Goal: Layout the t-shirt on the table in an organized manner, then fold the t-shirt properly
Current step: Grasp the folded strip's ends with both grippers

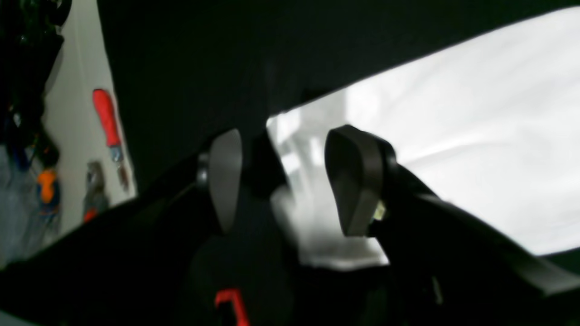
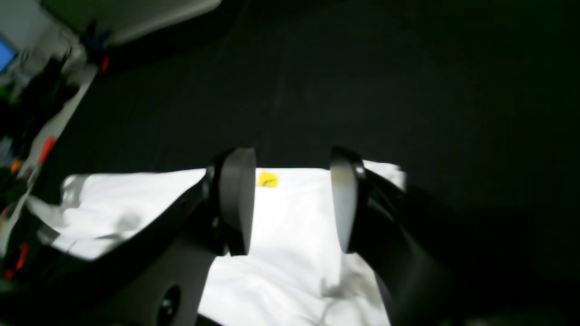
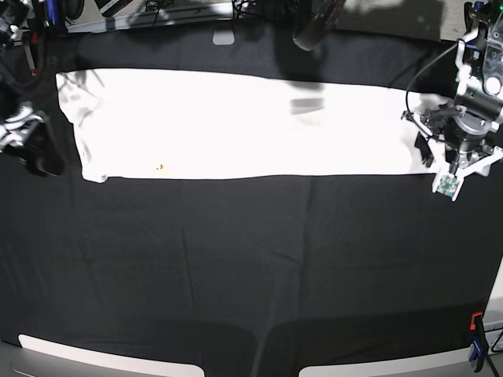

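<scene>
Cloth runs sideways across the far half of the table (image 3: 251,267): the t-shirt (image 3: 236,122) is a long white strip. My left gripper (image 3: 452,149) sits at one short end, my right gripper (image 3: 27,141) at the other, both fingers spread and empty.

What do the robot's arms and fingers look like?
Each gripper has two flat, rounded, paddle-shaped fingers, dark grey to black, as on the left gripper and the right gripper. From above, the left arm is black and silver with white bracket pieces, a thin black cable looping beside it and a small greenish board at its tip.
</scene>
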Tool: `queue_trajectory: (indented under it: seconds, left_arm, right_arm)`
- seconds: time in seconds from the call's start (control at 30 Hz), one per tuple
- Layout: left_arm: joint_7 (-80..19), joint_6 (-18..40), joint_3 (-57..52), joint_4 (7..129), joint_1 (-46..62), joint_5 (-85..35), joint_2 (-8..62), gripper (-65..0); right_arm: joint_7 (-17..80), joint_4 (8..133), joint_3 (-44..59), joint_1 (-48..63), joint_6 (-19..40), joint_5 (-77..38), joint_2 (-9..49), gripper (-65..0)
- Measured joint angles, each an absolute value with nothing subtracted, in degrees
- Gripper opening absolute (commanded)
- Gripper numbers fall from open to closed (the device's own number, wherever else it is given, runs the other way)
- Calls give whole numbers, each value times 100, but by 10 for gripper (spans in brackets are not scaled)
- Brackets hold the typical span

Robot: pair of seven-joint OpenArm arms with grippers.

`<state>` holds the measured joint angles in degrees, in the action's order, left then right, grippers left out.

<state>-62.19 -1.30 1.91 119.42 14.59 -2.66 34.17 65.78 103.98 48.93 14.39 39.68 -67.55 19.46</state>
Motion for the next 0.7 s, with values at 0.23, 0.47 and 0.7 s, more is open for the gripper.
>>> queue_trajectory:
  seconds: [0.23,0.47,0.7]
  left_arm:
    - [-6519,-379,191,11942,1468,829,3393,-334]
    - [-5671,-1109,183,11942,1468,676,2965,-334]
    - [-5249,-1039,187,11942,1466,71,2939,-334]
  right_arm:
    - [6534,10396,3992,1404,3968,-6149,1951,-387]
    - [6458,9266,3492,541,3968,-5763,1949,-387]
    - [6552,7196,3465,-252,3972,-5723,1957,-387]
